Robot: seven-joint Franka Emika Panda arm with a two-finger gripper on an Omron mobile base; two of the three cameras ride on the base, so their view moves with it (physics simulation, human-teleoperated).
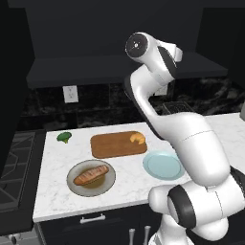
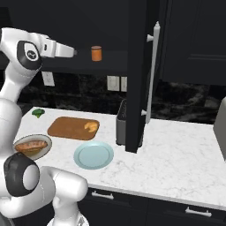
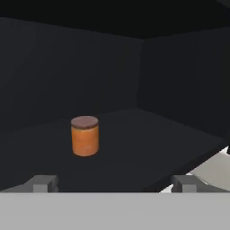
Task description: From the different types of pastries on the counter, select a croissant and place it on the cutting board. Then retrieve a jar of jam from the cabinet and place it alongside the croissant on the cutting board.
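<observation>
Well, jar of jam w/ label unreadable.

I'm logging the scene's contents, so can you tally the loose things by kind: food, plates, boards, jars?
Food: 3, the croissant, baguette-like loaf, broccoli floret
Plates: 2, grey plate, light-blue plate
Boards: 1, cutting board
Jars: 1, jar of jam
Total: 7
</observation>
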